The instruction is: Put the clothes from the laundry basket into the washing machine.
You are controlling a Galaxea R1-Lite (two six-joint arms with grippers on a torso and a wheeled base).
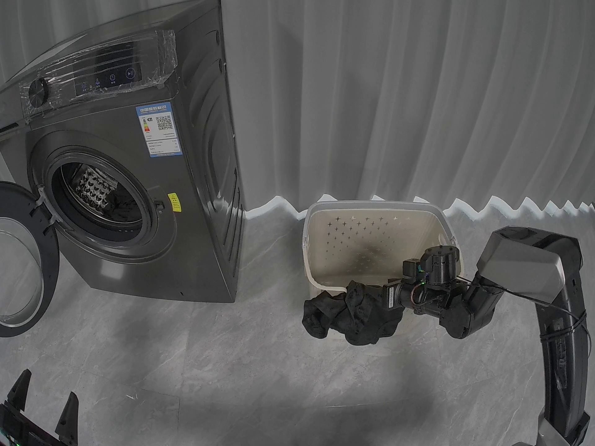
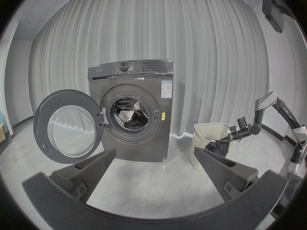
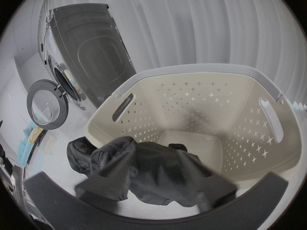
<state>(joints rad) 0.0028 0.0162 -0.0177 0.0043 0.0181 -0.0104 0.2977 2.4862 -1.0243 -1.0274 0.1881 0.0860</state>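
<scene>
Here, grey floor (image 1: 248,367), white curtain (image 1: 403,82), right gripper (image 1: 379,300) opening at garment (image 1: 347,316), left gripper (image 2: 154,152) spread.

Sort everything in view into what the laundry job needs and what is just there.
Job: dark garment, at the opening right gripper; laundry basket; washing machine, door open; left gripper, open.
Just there: curtain; floor.

I see a dark grey metallic washing machine (image 1: 155,174) with a small yellow sticker (image 1: 175,202), a cream laundry basket (image 1: 372,236) dotted with star-shaped holes, a black garment (image 1: 353,311), a white pleated curtain (image 1: 403,82) and a pale grey marbled floor (image 1: 248,367).
</scene>
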